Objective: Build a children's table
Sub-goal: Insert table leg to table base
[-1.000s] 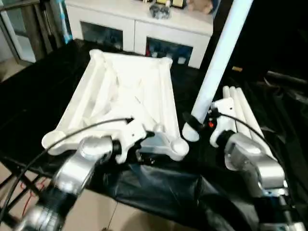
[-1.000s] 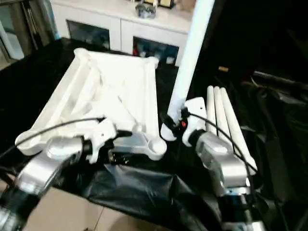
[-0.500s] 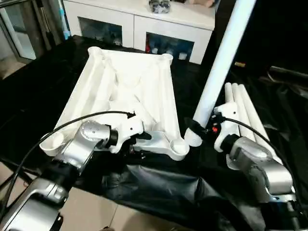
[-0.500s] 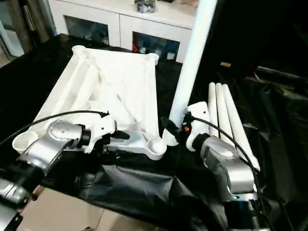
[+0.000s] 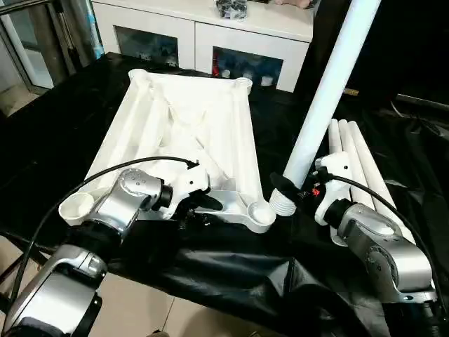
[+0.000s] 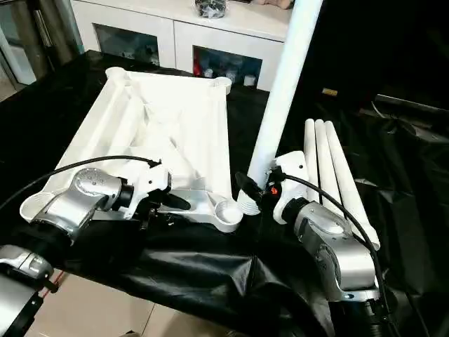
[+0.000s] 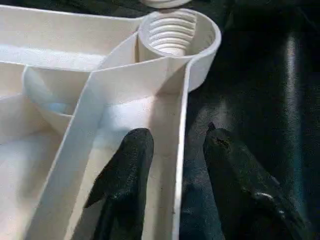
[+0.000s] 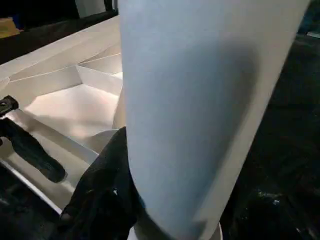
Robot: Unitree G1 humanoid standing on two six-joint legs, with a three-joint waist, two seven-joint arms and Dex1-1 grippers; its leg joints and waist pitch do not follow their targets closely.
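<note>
The children's table top (image 5: 189, 126) lies upside down on black cloth, ribs up. My left gripper (image 7: 172, 150) is at its near rim, open, with one finger (image 7: 127, 165) inside the rim wall and the other (image 7: 235, 175) outside it, a small gap on each side. My right gripper (image 5: 291, 191) is shut on a long white leg (image 5: 330, 84), held upright and leaning right. The leg's threaded end (image 5: 284, 205) hangs just right of the near right corner socket (image 5: 261, 210). Three more legs (image 5: 358, 161) lie side by side on the cloth to the right.
A white cabinet (image 5: 203, 35) with glass-fronted compartments stands behind the work surface. The black cloth (image 5: 231, 274) hangs in folds over the near edge, with bare floor (image 5: 140, 309) below. A black cable (image 5: 105, 179) arcs over my left forearm.
My left gripper's fingers have drawn closer together around the near rim. The right gripper keeps its hold on the leg. The camera has shifted a little.
</note>
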